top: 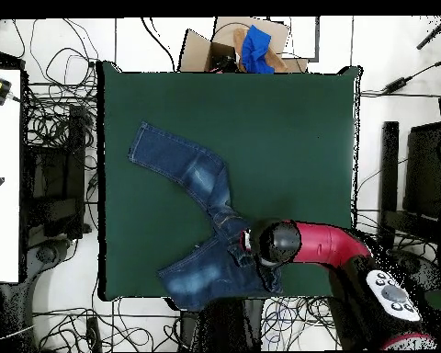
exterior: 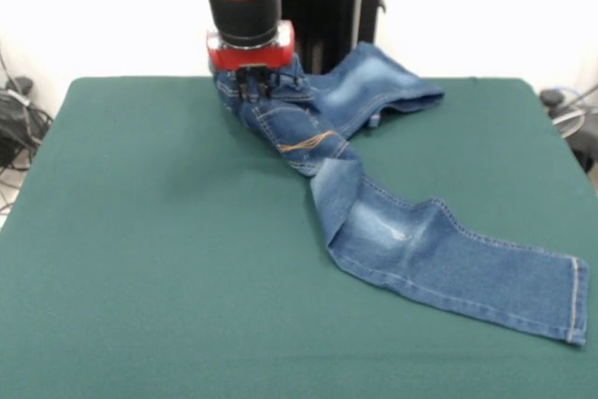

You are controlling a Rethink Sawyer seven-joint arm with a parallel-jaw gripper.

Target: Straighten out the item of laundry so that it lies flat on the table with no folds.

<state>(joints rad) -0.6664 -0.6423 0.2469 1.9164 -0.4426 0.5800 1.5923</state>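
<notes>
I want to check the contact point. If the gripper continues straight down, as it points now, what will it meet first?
The gripper points down at the bunched waist part of the jeans, so it would meet denim first, then the table. It seems already touching; depth is unclear.

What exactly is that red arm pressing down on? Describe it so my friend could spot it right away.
Start at the big green table. The gripper comes down near its far edge onto a small pair of blue jeans. It is the only garment on the table: faded denim with orange stitching, one leg stretched out, the other bunched beside the arm.
</notes>
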